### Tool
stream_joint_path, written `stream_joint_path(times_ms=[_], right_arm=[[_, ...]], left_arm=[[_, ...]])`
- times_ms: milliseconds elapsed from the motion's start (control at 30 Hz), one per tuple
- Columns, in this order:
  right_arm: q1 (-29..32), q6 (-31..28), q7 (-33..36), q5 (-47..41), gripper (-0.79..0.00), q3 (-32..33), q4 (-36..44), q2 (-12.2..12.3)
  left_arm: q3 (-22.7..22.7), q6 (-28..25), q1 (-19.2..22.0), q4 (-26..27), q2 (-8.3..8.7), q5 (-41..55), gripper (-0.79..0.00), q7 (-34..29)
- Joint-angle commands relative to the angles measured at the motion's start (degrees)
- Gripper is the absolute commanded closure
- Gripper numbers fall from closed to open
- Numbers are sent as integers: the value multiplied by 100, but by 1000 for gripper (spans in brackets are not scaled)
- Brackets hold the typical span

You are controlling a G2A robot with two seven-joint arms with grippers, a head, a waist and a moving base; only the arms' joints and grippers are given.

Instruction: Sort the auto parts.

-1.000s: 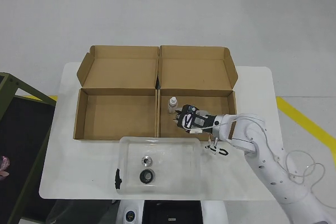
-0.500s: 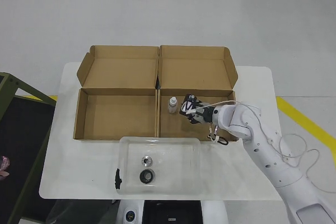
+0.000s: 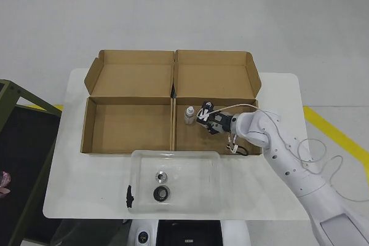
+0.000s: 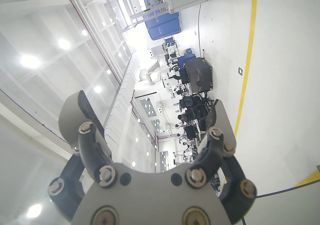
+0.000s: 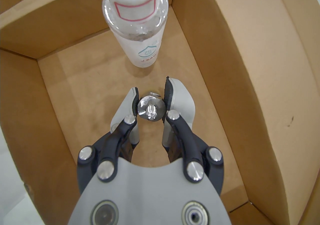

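Cardboard box surrounds right claw, low inside, clamping metal part.

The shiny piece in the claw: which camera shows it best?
Right wrist view: the shiny piece sits close up in the right claw. In the top view it is too small to tell; the left wrist view faces the hall.

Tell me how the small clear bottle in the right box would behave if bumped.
The bottle stands upright, tall and narrow, so it would probably tip easily. Its round body would likely roll once down. Clear plastic suggests it is light.
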State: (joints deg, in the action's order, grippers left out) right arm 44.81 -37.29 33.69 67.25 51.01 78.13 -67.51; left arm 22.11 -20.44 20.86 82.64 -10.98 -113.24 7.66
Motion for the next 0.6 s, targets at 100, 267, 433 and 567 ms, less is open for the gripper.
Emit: stream_joint_path(times_ms=[100, 267, 433, 567], right_arm=[[-58, 66, -34, -8, -348, -68, -127, -40], [-55, 127, -71, 10, -551, -51, -79, -49], [125, 109, -69, 30, -603, 161, 279, 18], [439, 42, -77, 38, -653, 436, 792, 116]], left_arm=[[0, 0, 0, 0, 0, 0, -785, 0], [0, 0, 0, 0, 0, 0, -785, 0], [0, 0, 0, 0, 0, 0, -785, 0], [0, 0, 0, 0, 0, 0, -785, 0]])
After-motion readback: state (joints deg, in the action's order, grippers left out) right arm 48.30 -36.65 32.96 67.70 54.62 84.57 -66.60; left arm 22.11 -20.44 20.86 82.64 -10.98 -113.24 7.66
